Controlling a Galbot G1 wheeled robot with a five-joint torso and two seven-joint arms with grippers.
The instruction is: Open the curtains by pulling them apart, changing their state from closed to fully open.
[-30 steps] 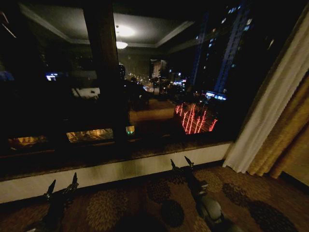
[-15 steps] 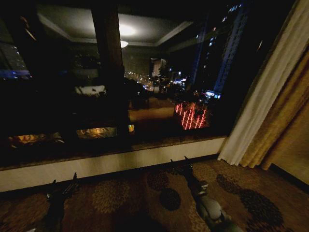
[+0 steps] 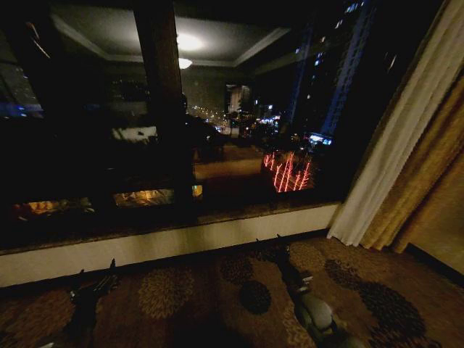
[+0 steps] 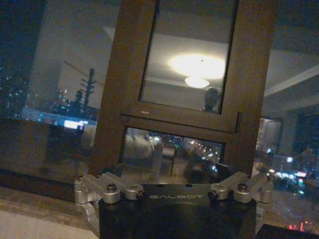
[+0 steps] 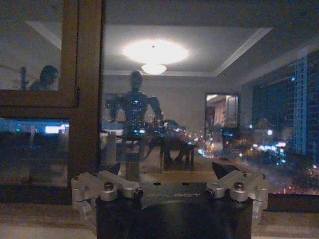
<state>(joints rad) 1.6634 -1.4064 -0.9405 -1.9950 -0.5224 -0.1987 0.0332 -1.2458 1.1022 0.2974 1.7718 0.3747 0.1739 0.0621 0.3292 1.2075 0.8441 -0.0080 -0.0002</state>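
Both hands low over carpet (image 3: 181, 304): left hand (image 3: 94, 274), right hand (image 3: 270, 245), fingers spread

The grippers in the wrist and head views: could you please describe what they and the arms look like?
Each wrist view shows a black gripper body lettered GALBOT, with silver metal linkage brackets and dark bolts on both sides. In the head view, the left gripper and right gripper end in dark, pointed fingers. The right arm is dark with a rounded grey joint housing; the left arm is dark as well.
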